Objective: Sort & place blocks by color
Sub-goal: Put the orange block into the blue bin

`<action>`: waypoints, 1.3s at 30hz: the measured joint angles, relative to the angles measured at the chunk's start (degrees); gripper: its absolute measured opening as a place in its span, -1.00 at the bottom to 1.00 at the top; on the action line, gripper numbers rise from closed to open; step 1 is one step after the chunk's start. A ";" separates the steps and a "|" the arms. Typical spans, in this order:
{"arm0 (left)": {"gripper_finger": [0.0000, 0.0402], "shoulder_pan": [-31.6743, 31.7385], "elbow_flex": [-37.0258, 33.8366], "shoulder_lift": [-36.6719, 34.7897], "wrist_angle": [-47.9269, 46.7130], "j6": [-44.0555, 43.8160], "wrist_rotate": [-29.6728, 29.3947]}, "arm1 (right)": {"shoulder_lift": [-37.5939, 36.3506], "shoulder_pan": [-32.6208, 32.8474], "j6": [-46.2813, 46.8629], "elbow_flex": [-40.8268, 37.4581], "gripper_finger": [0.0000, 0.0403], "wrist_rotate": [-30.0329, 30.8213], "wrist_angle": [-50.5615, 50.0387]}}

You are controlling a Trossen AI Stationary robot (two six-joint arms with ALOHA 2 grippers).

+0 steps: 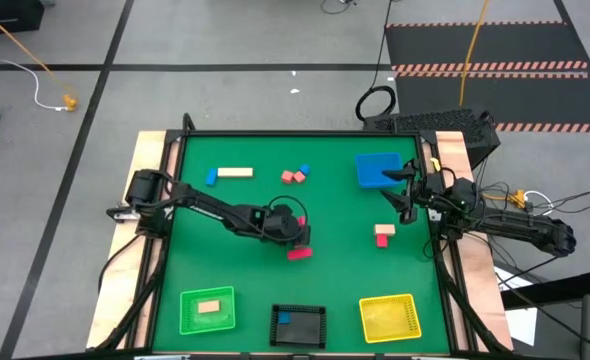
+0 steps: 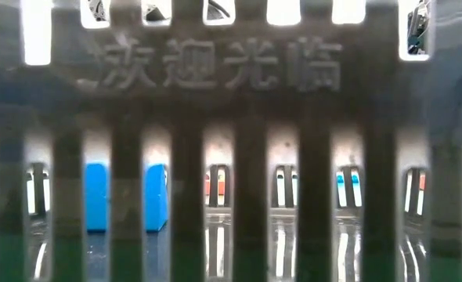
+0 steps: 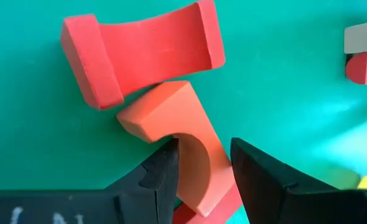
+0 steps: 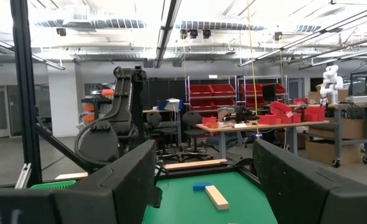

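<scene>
In the left wrist view, an orange-red arch-shaped block (image 3: 171,112) lies on the green table, its far end against a red curved block (image 3: 140,53). My left gripper (image 1: 297,232) is at the table's middle, part open around the arch block. My right gripper (image 1: 405,195) stands open by the right edge, raised and holding nothing. Loose blocks lie at the far side: a tan bar (image 1: 235,172), a blue block (image 1: 212,177) and pink ones (image 1: 293,176). A red and a tan block (image 1: 384,235) lie together toward the right. My left gripper has the arch block's near part (image 3: 202,163) between its two fingers, one on each side face. The fingers (image 3: 162,171) come slanting down from the table's left. The block's far end (image 3: 149,115) touches the red curved block; whether it is lifted off the table, I cannot tell.
Along the near edge stand a green mesh tray (image 1: 207,296) with a tan block, a black tray (image 1: 298,340) with a blue block (image 2: 125,196), and a yellow tray (image 1: 390,318). A flat blue tray (image 1: 375,168) lies at the far right, next to my right gripper.
</scene>
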 joint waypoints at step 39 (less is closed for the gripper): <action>-0.99 -3.44 -0.04 -0.48 -2.18 24.48 -6.73 | -0.02 0.00 -0.02 0.00 0.28 0.00 0.00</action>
